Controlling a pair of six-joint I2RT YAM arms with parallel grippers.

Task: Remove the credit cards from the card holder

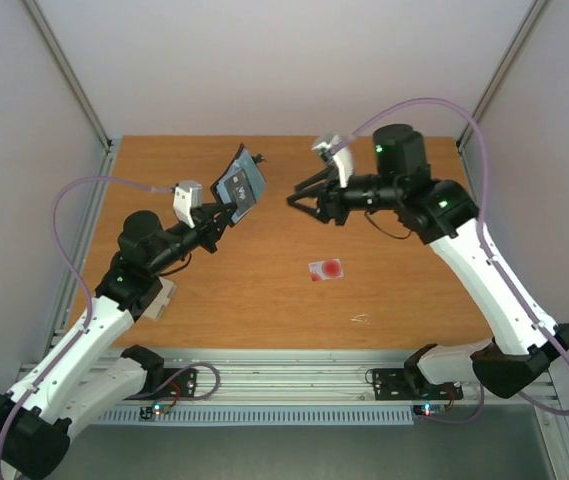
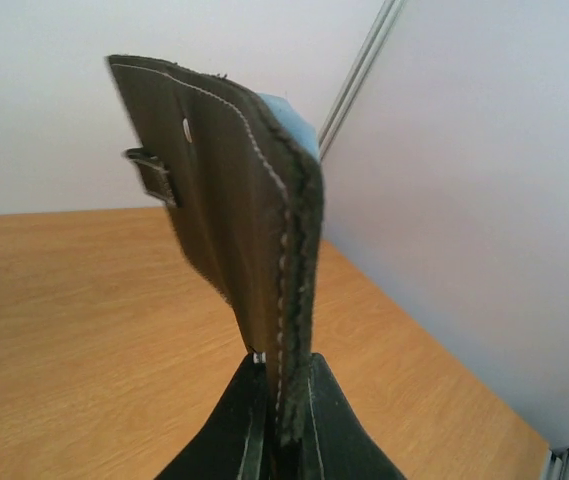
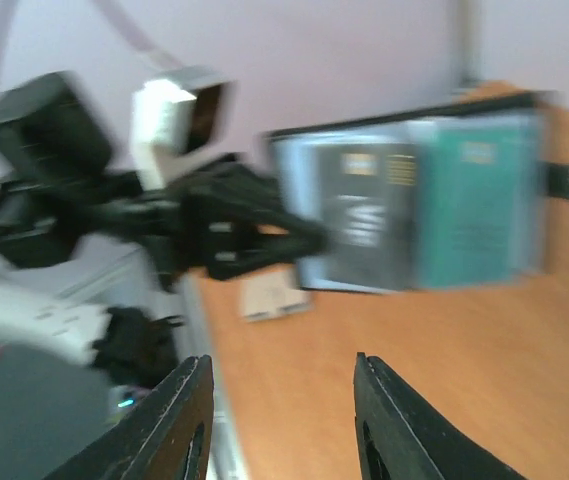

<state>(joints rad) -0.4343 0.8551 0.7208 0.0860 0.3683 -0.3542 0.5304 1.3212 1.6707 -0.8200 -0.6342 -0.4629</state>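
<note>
Holds card holder [image 1: 239,183] by its lower edge in shut left jaws, clear of tabletop [image 1: 264,320], pale inside turned toward right arm for reach. Shows black card [image 3: 364,215] and teal card [image 3: 474,205] in pockets. Points right jaws, parted and empty, at card holder, not touching. Leaves red-spotted card [image 1: 326,270] flat on tabletop, apparently out already.

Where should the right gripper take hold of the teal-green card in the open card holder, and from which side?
Likely the teal-green card's edge farthest from the left gripper, coming from the right gripper's side: the card holder is held up, open toward it. Blur hides which edge protrudes.
</note>
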